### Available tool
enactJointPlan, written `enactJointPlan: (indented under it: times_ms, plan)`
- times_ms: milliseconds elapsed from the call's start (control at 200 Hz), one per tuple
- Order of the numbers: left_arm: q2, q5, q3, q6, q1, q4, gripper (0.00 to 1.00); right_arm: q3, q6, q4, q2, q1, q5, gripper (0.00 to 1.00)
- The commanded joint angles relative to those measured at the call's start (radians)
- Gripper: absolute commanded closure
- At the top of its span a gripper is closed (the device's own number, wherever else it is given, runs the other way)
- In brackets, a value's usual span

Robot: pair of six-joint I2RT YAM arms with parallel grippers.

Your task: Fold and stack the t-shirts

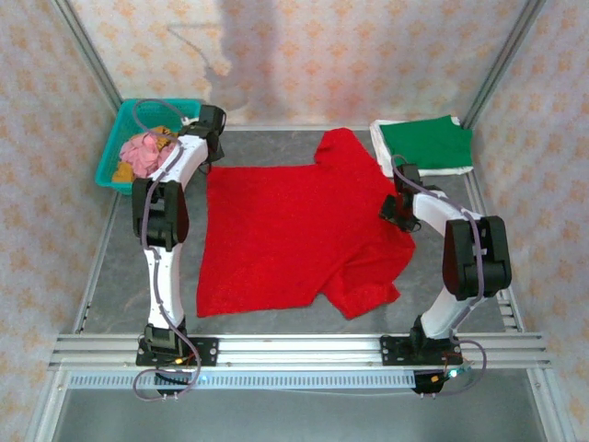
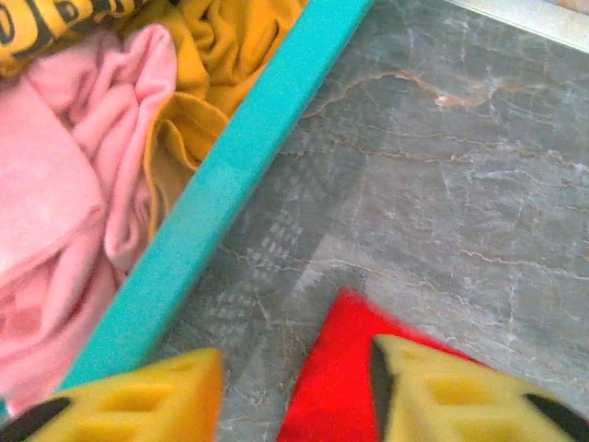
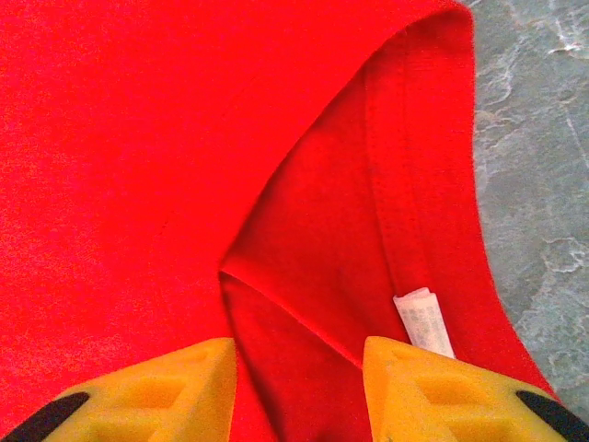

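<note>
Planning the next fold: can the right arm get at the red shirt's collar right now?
Probably yes: the right end effector hangs open right over the red shirt's collar, nothing between.

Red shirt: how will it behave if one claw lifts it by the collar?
Probably floppy: the red shirt lies flat and its collar folds and creases, so it should drape and bunch from one pinch. Likely light for its size, being thin cloth. Pushed, it would probably wrinkle on the table rather than slide whole.
</note>
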Motion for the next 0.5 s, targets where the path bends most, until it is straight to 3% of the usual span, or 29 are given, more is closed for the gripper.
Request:
enactJointPlan:
  times_ms: [0, 175, 285, 495]
  plan:
    - [-0.036, -0.035, 0.042, -0.001, -0.014, -0.077, 0.45, 0.041, -0.002, -0.059, -0.048, 0.000, 0.048, 0.57]
    - [-0.242, -0.012, -0.123, 0.025, -0.092, -0.014, 0.44, 0.074, -0.028, -0.083, -0.086, 0.024, 0.055, 0.56]
    - [-0.382, 0.116, -0.328, 0.001, -0.135, 0.071, 0.44, 0.139, -0.062, -0.109, -0.066, 0.082, 0.085, 0.55]
    - [-0.411, 0.220, -0.592, -0.069, -0.192, 0.158, 0.47, 0.358, -0.104, -0.174, 0.142, 0.162, 0.105, 0.56]
